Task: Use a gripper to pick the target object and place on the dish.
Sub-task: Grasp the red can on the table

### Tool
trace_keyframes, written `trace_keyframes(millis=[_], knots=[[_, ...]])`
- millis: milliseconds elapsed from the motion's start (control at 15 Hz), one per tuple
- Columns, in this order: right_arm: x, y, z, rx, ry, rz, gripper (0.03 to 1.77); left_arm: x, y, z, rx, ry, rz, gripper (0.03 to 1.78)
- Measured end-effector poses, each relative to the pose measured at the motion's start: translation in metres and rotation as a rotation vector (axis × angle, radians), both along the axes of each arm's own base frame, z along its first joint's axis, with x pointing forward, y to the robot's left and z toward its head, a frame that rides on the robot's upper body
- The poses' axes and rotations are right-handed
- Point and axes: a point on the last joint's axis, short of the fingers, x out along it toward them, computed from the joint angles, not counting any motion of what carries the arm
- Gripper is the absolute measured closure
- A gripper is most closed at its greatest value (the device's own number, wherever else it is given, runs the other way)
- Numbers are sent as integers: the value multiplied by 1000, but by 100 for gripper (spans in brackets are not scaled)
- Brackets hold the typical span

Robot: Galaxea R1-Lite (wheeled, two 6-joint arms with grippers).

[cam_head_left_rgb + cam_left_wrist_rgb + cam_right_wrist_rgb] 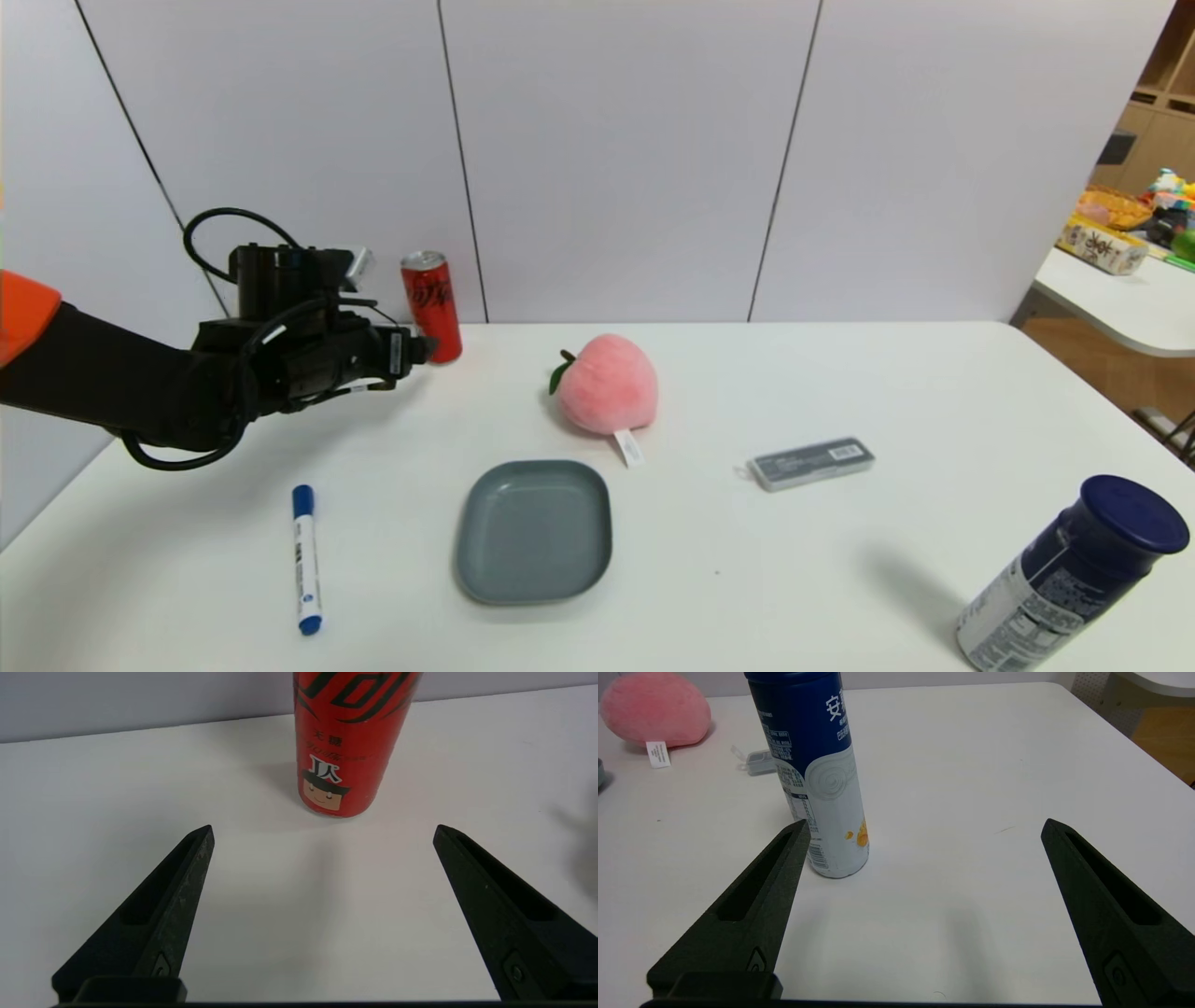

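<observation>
On the white table (709, 392), plush (609, 385), marker (306, 560) and dish (535, 532) stand apart; left gripper (323, 833), spread and empty, nears can (345, 746).

A pale panelled wall (616, 159) with thin dark seams fills the upper part of the head view behind a white tabletop (747, 392). At the upper right, a second white table (1120, 299) with a rounded corner stands above brown flooring (1083, 373), near wooden shelving (1162, 121).

1 head camera, 2 close wrist cameras
</observation>
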Motion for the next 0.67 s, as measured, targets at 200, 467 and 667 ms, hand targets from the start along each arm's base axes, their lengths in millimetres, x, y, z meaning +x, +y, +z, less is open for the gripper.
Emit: trace_keyframes(millis=[200, 467, 667], knots=[[0, 0, 0, 0, 0, 0, 9, 3, -3, 0, -3, -7, -6, 12], [0, 0, 0, 0, 0, 0, 9, 13, -9, 5, -10, -32, -17, 12], [0, 0, 0, 0, 0, 0, 9, 20, -15, 7, -22, -48, -45, 12]])
